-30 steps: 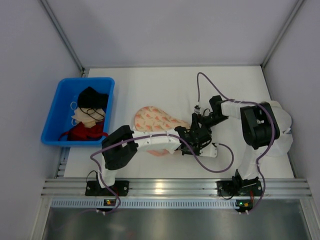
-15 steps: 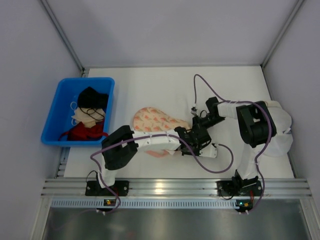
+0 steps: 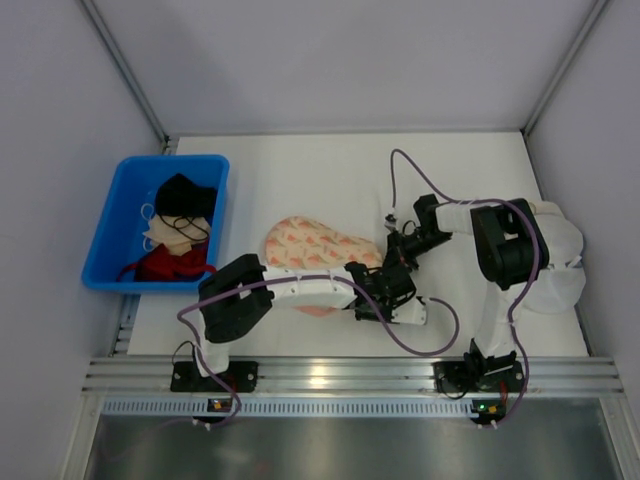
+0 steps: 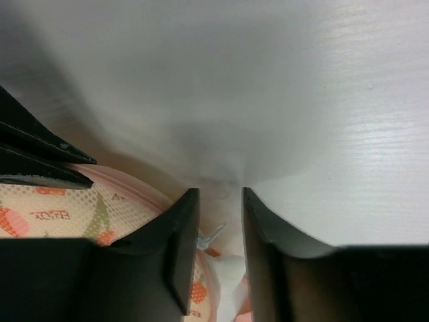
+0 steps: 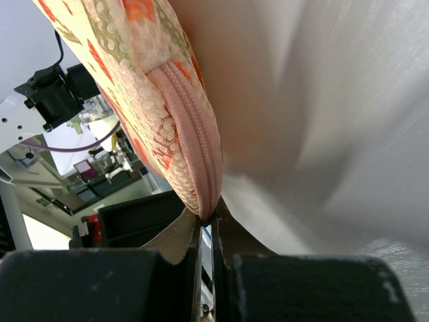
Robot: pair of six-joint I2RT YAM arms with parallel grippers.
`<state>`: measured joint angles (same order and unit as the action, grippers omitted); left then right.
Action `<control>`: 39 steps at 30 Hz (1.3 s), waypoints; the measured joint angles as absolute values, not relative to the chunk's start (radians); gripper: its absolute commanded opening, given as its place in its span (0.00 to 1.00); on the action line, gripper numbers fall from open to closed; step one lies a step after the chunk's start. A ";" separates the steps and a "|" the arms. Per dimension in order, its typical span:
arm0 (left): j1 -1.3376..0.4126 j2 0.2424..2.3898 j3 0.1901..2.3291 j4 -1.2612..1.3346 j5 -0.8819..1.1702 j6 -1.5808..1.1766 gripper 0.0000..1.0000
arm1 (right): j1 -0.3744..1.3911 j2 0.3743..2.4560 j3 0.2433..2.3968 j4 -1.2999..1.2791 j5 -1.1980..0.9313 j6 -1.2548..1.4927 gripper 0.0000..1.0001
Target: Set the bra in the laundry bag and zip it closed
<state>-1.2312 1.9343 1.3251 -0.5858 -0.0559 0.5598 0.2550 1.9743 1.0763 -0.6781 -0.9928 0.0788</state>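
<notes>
Now the laundry bag [image 3: 305, 240] lies mid-table, right of the blue bin [image 3: 105, 230]; the bra is out of sight, probably inside. The right gripper [image 5: 206, 225] is clenched on the end of the pink zip rim [image 5: 194, 134]. The left gripper [image 4: 220, 196] is released beside that rim. The right should hold the seam taut while the left takes the pull squarely and follows the curve.

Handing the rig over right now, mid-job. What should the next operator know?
Right gripper: shut on the zip rim at one end of the laundry bag.
Left gripper: jaws slightly apart at the bag's edge, nothing clearly held.
Bra: not in sight; probably inside the bag.
Done: the zip looks closed along the stretch in view.
Still to do: confirm the zip is fully shut, then let go.
</notes>
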 measured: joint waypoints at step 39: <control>-1.187 1.196 0.390 0.360 -0.176 0.665 0.91 | 0.246 1.972 1.040 -0.640 -1.068 0.142 0.00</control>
